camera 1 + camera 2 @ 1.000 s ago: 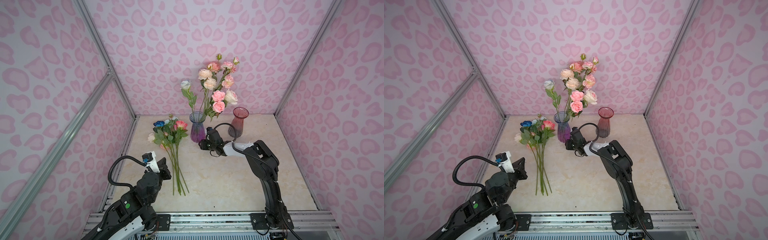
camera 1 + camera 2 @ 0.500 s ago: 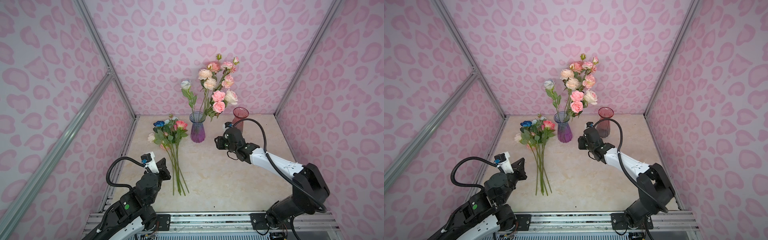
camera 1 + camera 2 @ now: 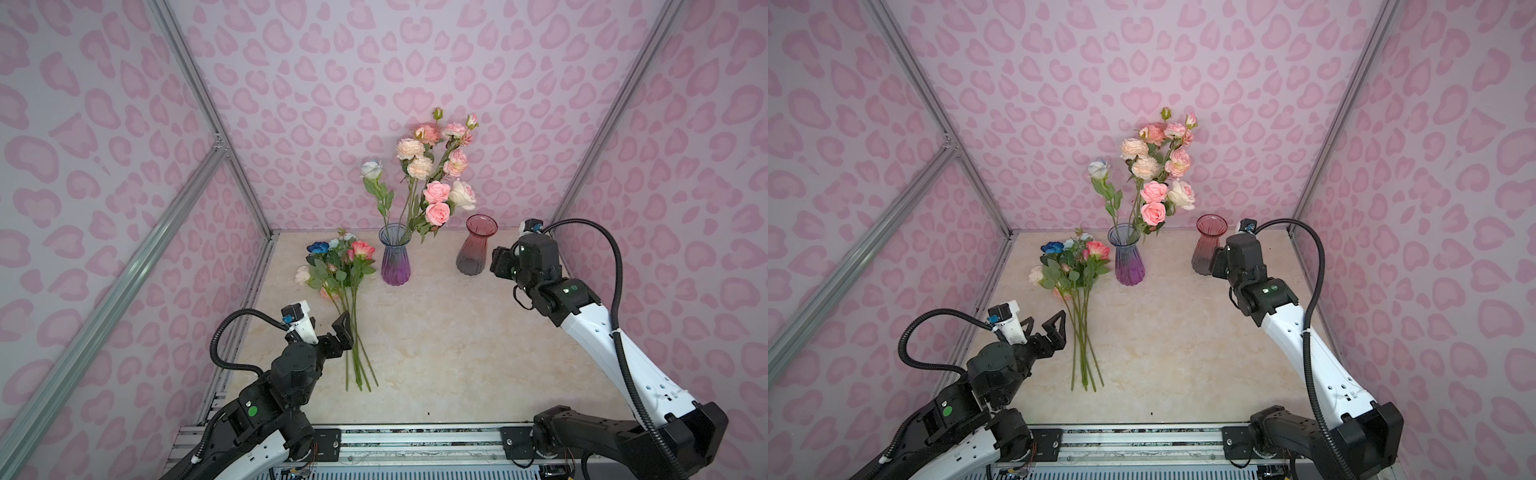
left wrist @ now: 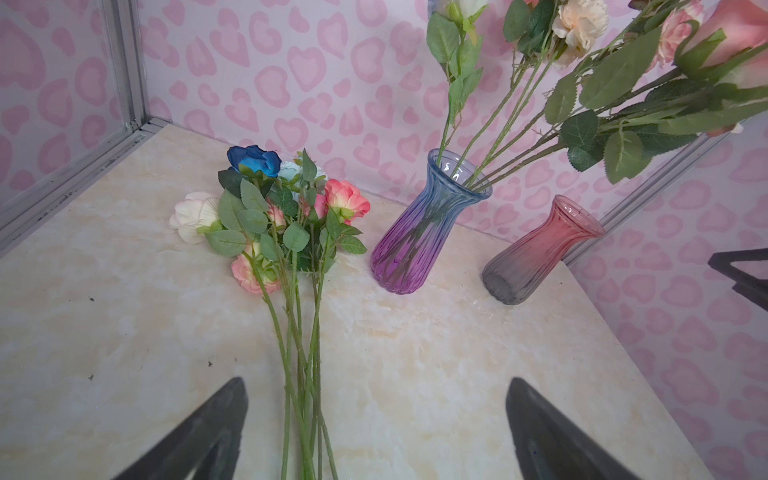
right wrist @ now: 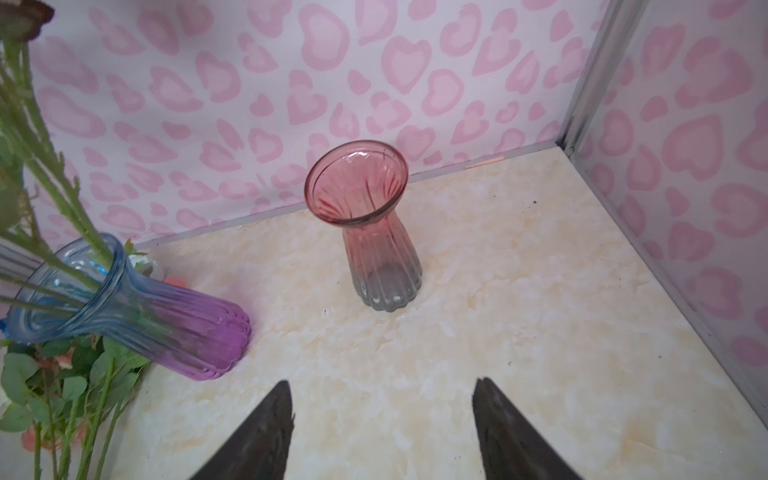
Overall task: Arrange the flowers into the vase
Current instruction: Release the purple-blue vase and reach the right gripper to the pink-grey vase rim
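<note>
**Work cell seen from above and from both wrists.** My left pincer (image 3: 1044,323) stands wide open and holds nothing. In the left wrist view its two dark fingers (image 4: 199,436) flank the lower ends of the long green stems (image 4: 303,374), which run between them on the cream marble-patterned tabletop (image 3: 457,353). In both top views the finger nearer the middle sits just beside those stems; I cannot tell whether it touches them.

My right pincer (image 5: 383,382) is partly open and also holds nothing. It points toward the ribbed glass vase shading from red at the rim to grey at the base (image 3: 473,249), which stands upright near the back wall, apart from the pincer.

The flowers fall into two groups:
- **Loose bunch.** A loose bunch of leafy blooms in deep blue, pale blue, cream and coral pink (image 3: 338,266) lies flat on the tabletop at the left. Its heads point toward the back wall and its stem ends toward my left arm.
- **Tall blooms.** The tall blooms in pink, peach, cream and bluish white (image 3: 436,183) stand in the ribbed glass vase shading from blue at the rim to purple at the base (image 3: 395,259). Most lean toward the red vase.

The blue-purple vase stands upright between the loose bunch and the red vase, just beside the bunch's heads. Pink heart-patterned walls (image 3: 374,62) enclose the cell.
</note>
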